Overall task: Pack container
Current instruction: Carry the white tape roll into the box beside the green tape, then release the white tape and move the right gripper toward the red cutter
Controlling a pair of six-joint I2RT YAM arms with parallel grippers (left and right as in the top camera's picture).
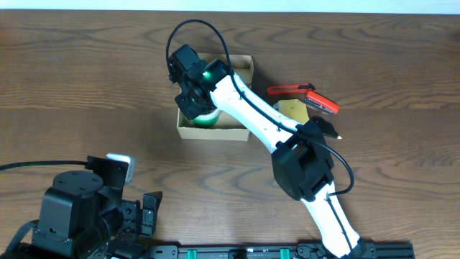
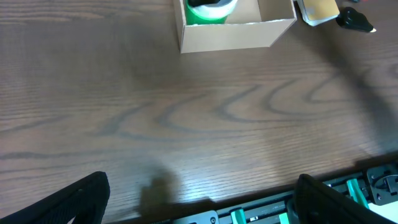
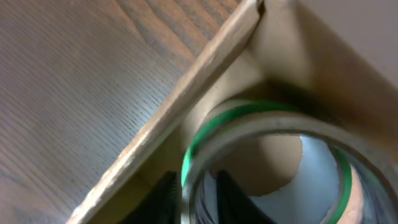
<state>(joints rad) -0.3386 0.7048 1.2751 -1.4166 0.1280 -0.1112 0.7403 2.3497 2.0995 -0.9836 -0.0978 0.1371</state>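
The brown cardboard container [image 1: 242, 66] lies open at the table's upper middle; it also shows in the left wrist view [image 2: 236, 36] and the right wrist view [image 3: 205, 68]. A green tape roll [image 1: 207, 119] sits inside its left part, also seen in the left wrist view [image 2: 211, 11]. My right gripper [image 1: 192, 97] reaches down into the container. In the right wrist view its fingers [image 3: 191, 196] straddle the wall of the green tape roll [image 3: 249, 121], opening. My left gripper [image 2: 199, 202] is open and empty near the table's front edge.
A red-handled tool [image 1: 305, 96], a small tan pad [image 1: 293, 110] and a black marker [image 1: 332, 129] lie right of the container. The pad [image 2: 320, 9] and marker [image 2: 356, 20] also show in the left wrist view. A black rail [image 1: 273, 252] runs along the front edge.
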